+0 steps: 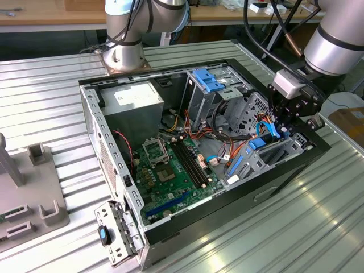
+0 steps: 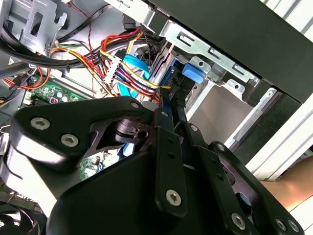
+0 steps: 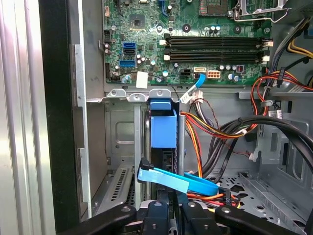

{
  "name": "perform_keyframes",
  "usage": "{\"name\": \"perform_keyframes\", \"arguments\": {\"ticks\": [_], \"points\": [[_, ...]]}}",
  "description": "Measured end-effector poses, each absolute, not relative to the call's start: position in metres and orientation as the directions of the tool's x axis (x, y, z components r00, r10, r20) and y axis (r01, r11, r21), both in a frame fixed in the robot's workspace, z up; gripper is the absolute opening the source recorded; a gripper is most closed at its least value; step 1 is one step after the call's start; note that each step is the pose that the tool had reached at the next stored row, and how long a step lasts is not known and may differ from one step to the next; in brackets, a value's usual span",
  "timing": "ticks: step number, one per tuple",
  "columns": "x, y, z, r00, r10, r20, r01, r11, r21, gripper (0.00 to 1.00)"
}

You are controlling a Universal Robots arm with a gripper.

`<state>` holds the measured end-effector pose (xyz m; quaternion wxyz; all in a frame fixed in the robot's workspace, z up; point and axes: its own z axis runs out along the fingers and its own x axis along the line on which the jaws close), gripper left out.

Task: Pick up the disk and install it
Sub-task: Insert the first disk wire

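The disk (image 1: pixel 257 143) stands on edge in the drive bay at the front corner of the open computer case (image 1: pixel 267 190), on the exterior view's right. Its blue end tab (image 3: pixel 163 125) sits between two grey bay walls, close to the motherboard edge. In the second wrist view the disk (image 2: pixel 192 74) runs as a thin dark slab from the blue tab back to my fingers. My gripper (image 1: pixel 290 122) hangs over the bay from above, and its black fingers (image 3: pixel 157 211) press on the disk's near end. In the second wrist view the gripper (image 2: pixel 168 105) is shut on the disk's thin edge.
A flat blue cable (image 3: pixel 176 179) and red, yellow and black wires (image 3: pixel 210 129) crowd the bay's side. An upright metal cage with a blue latch (image 1: pixel 207 79) stands at the case's back. The motherboard (image 1: pixel 170 170) lies in the middle. A grey fixture block (image 1: pixel 28 199) sits on the ribbed table.
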<state>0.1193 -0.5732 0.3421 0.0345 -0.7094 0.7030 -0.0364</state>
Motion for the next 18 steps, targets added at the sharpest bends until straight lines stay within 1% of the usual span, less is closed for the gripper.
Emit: {"name": "perform_keyframes", "arguments": {"ticks": [18], "points": [[0.1204,-0.5732,0.3417,0.009,-1.000,0.003,-0.995,-0.009,-0.100,0.17]]}}
